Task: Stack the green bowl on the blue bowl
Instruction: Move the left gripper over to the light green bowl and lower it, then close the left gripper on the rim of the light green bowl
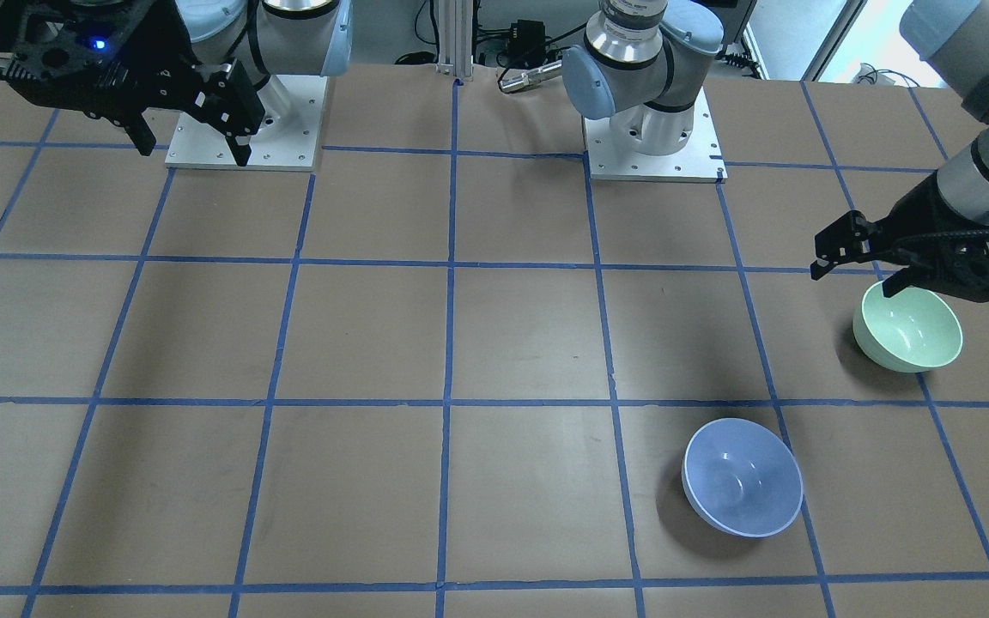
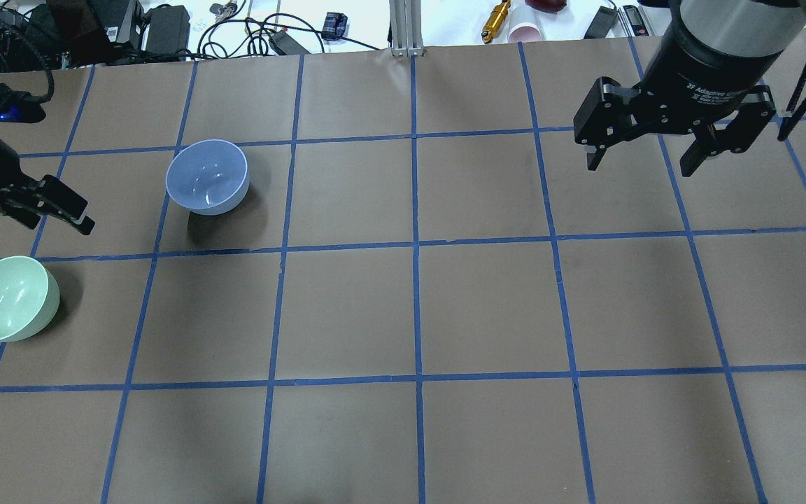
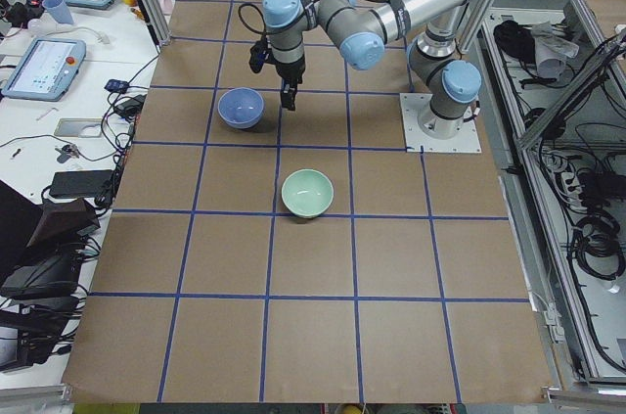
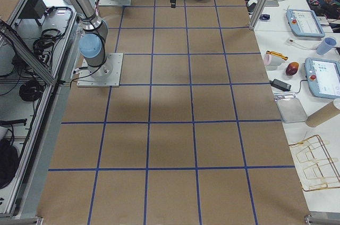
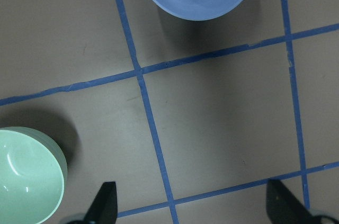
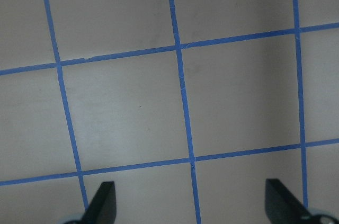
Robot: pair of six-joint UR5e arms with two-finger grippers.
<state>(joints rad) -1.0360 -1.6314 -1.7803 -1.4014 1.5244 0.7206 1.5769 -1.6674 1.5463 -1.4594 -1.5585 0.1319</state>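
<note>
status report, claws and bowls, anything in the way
Left claw open, empty, above table near green bowl. Right claw open, empty, well away. Green bowl upright, apart from blue bowl, unstacked. Nothing seen between them.

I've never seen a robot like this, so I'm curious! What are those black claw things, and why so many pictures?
These are two robot arms bolted to a brown table with blue tape lines. Each ends in a black two-finger claw called a gripper. The pictures show one moment from six cameras: one facing the robot, one above and behind it, one at each table end, and one on each wrist looking down. On the table sit a green bowl and a blue bowl, apart, both right way up. The left gripper hangs open near the bowls; the right gripper hangs open far from both bowls. Neither holds anything.
</note>
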